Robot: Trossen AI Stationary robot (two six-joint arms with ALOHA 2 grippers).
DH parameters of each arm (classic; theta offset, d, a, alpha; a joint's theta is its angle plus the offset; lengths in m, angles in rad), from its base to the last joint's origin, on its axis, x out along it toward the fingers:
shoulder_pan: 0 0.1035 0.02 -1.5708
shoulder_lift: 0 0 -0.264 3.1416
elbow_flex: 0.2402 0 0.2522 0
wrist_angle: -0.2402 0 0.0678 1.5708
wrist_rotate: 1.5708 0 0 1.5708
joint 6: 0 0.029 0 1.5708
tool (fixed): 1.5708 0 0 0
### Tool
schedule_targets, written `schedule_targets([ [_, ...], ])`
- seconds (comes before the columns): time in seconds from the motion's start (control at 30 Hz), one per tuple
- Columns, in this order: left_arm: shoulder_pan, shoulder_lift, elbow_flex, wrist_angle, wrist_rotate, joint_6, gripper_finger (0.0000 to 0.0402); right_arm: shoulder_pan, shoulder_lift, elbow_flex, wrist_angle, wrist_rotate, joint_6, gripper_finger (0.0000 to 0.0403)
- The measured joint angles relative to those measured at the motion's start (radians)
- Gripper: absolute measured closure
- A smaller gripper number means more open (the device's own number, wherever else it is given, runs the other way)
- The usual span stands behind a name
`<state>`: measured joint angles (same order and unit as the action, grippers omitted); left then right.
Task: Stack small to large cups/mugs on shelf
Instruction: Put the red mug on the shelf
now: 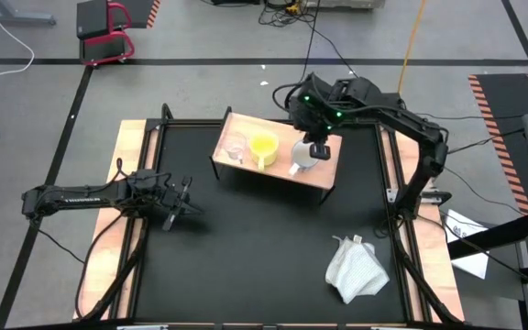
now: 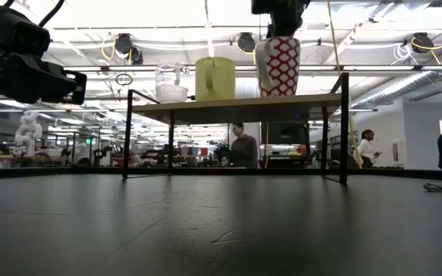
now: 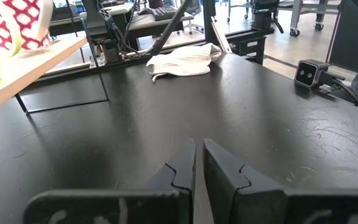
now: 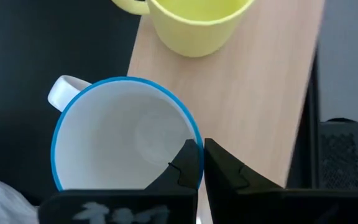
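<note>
On the light wooden shelf (image 1: 324, 179) stand a small clear glass cup (image 1: 235, 147), a yellow mug (image 1: 264, 147) and a white mug with a red pattern and blue rim (image 2: 277, 65), in a row from left to right. My right gripper (image 4: 196, 163) comes down over the white mug and is shut on its rim. My left gripper (image 1: 180, 203) is shut and empty, low over the table's left side, well clear of the shelf. In the low view the glass cup (image 2: 171, 83) and the yellow mug (image 2: 215, 78) rest on their bases. My right gripper pinches the white mug's wall at the rim (image 4: 188, 127), on the side roughly opposite the handle (image 4: 64, 92). One finger is inside the mug and one outside. The fingers come from above, pointing down. The mug is upright, its base (image 2: 277, 92) at the shelf's top.
A crumpled white cloth (image 1: 356, 270) lies on the black table near the front right. A small camera (image 3: 312, 73) sits at the table's edge. The shelf's dark legs (image 2: 342, 130) stand on the table. People show in the room beyond.
</note>
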<state>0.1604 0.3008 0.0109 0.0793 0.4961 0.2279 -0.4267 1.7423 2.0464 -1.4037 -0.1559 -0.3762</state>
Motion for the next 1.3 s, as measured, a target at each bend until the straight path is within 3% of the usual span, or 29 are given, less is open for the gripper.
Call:
schedule_targets([
  [0.7,-0.001,0.0,0.0,-0.002,0.002,-0.003,0.0369,-0.005,0.034,0.0,-0.01,-0.006,-0.003,0.0403],
  [1.3,-0.078,0.0,0.0,-0.002,-0.003,0.013,0.0369,-0.036,0.035,0.0,-0.009,-0.025,0.019,0.0403],
])
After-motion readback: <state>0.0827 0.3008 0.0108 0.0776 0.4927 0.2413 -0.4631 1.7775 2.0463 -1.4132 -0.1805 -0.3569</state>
